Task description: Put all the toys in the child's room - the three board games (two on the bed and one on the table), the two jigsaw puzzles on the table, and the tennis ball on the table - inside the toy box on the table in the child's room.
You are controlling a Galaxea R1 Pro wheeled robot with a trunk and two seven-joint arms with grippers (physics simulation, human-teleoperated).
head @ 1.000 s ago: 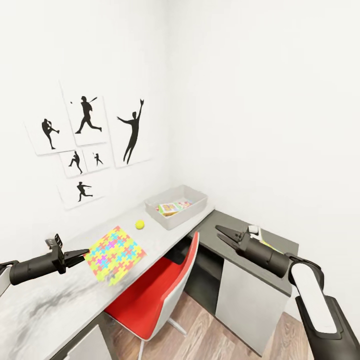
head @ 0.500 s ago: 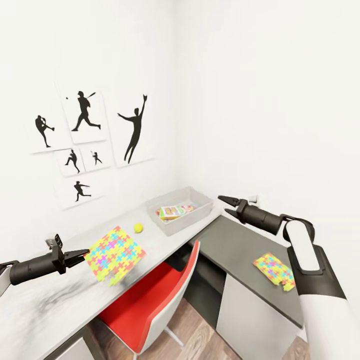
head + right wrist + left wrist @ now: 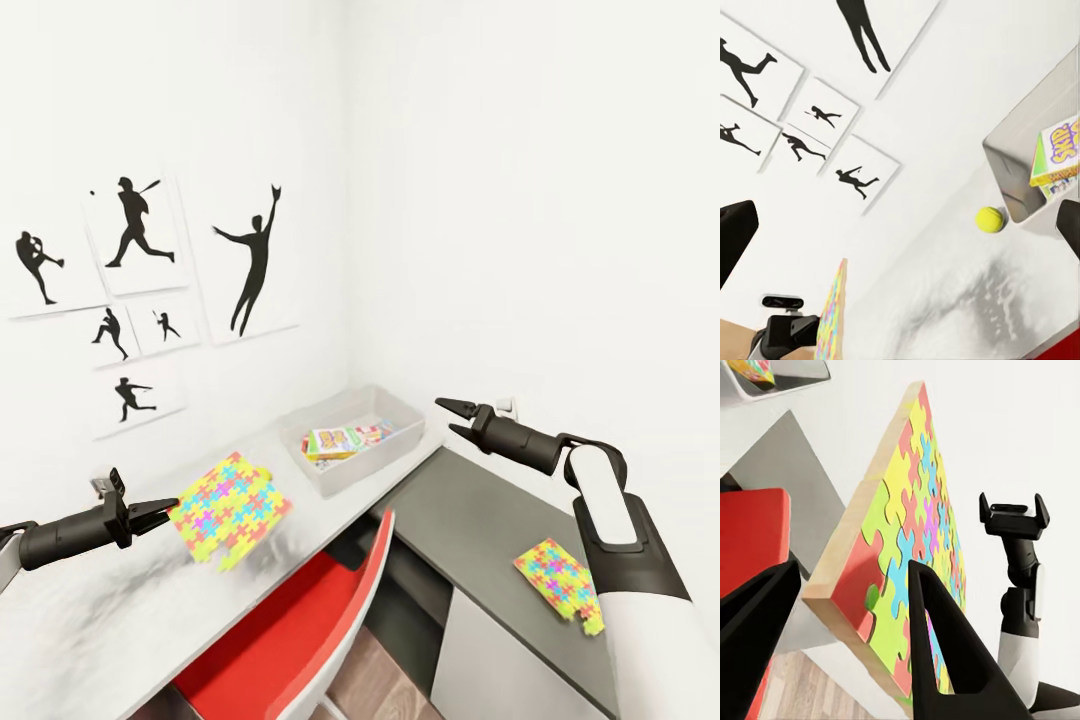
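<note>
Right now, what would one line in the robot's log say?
left hand: shut on colourful jigsaw puzzle board | right hand: open, empty, near grey toy box | second colourful jigsaw puzzle: on dark desk

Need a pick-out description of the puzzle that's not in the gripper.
Start at the dark grey desk right of the red chair. Near its front edge, beside the right arm, lies a flat multicoloured jigsaw puzzle. The other jigsaw puzzle is held off the pale desk by the left gripper.
</note>
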